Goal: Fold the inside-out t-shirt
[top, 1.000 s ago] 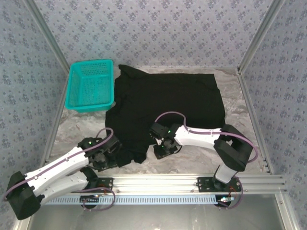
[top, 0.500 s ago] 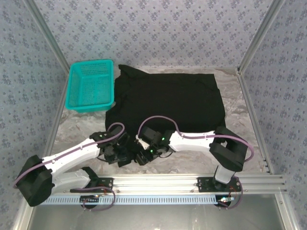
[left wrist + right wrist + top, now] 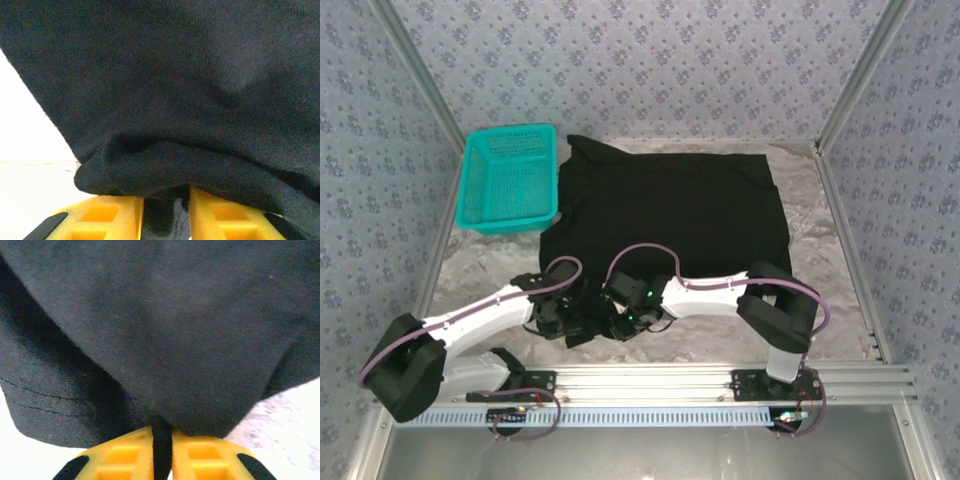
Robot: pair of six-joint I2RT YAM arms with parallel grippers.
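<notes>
While the t-shirt (image 3: pixel 670 210) lies spread on the table (image 3: pixel 825 240) beside the basket (image 3: pixel 510 180), both grippers sit close together at its near left corner. The left gripper (image 3: pixel 165 220) is still part open around a bunched fold; the right gripper (image 3: pixel 161 452) is clamped on a thin edge.

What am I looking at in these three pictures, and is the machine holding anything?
Two white robot arms are bolted at the near edge of a marbled table. The wide picture is taken from above and behind them. The two close-ups come from cameras on their wrists, where the yellow blocks are the fingers. On the table lies a black t-shirt, spread out, with a teal basket beside its far left corner. The left gripper and right gripper sit close together at the shirt's near edge, the right closed on a pinch of its cloth, the left still part open.
</notes>
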